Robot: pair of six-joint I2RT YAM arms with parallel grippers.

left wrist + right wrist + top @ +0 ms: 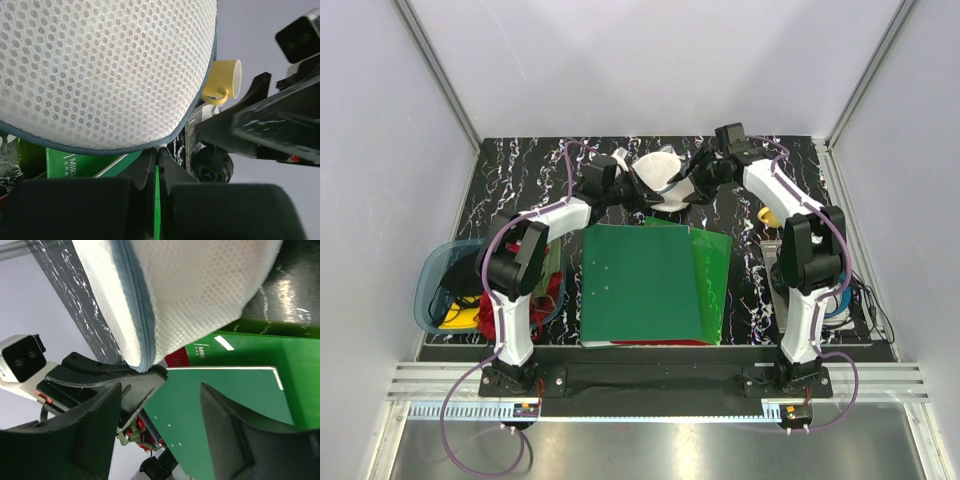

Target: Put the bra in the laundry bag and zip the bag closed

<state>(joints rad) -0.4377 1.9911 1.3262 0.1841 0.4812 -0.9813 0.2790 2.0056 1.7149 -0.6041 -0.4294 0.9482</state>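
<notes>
A: Left gripper (156, 153): state?
B: The fingers are pressed together and clamped on the edge of the laundry bag (100, 70).
A: Right gripper (160, 407)?
B: The fingers are held apart and nothing is gripped. It is positioned just beside the bag.
A: Bag location?
B: It is found between the two grippers, near the middle of the table's (520, 170) far edge, beyond the green folder (640, 285). The bra cannot be made out.

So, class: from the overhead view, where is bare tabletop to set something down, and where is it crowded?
Bare: the far-left corner, behind the blue tub; and the strip between the green folders and the right arm base. Crowded: the near left with tub and red cloth, and the far middle around the mesh bag.
</notes>
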